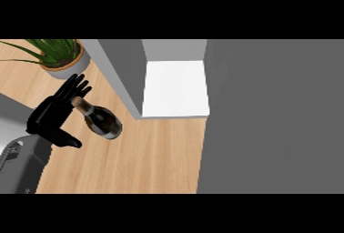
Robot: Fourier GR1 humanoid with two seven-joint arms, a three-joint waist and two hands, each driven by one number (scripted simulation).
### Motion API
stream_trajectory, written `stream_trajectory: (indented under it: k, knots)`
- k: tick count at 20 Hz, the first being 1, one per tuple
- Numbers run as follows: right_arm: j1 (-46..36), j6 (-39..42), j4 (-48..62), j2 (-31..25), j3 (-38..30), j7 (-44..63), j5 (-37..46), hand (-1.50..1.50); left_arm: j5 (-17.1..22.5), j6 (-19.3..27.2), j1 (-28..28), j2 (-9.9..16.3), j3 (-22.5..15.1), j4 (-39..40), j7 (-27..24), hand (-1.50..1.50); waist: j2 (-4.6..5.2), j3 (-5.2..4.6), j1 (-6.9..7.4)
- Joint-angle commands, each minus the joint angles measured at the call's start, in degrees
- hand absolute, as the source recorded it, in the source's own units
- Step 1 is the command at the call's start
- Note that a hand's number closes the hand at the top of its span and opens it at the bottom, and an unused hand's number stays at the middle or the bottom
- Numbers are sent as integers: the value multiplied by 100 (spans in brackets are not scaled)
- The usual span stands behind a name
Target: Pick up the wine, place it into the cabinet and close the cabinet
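The wine bottle (102, 120) is dark with a gold-foiled neck and stands on the wooden counter (148, 154), just left of the cabinet. My left hand (55, 113) is directly to the bottle's left with its fingers straight and spread and its thumb pointing out below. The fingers pass behind the bottle's neck, and I cannot tell whether they touch it. The cabinet (121, 73) has grey walls, and its white inner floor (176, 88) shows bare. My right hand is not visible.
A potted plant (60, 57) with green leaves stands at the counter's back left, close above my left hand. A large grey panel (272, 118) fills the right side of the view. Part of my grey arm covers the counter at the left.
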Motion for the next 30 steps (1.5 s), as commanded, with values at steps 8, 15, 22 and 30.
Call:
stream_trajectory:
  k: [8,15,22,30]
  knots:
    - [10,-127,-715,39,189,463,13,-150,-1029,152,-149,-226,-446,1664,-2024,-150,7,-11,-33]
    - [-20,104,-233,21,-181,-17,-317,-150,-1131,-285,-438,109,-509,2514,-2321,-150,45,-13,-75]
    - [-61,-22,-646,110,226,376,-121,-150,-953,-422,-591,-138,-458,2879,-2178,-150,37,-23,-144]
    - [-50,73,-510,8,98,388,-171,-150,-1041,-544,-226,-344,-641,2836,-2683,-150,40,-22,-116]
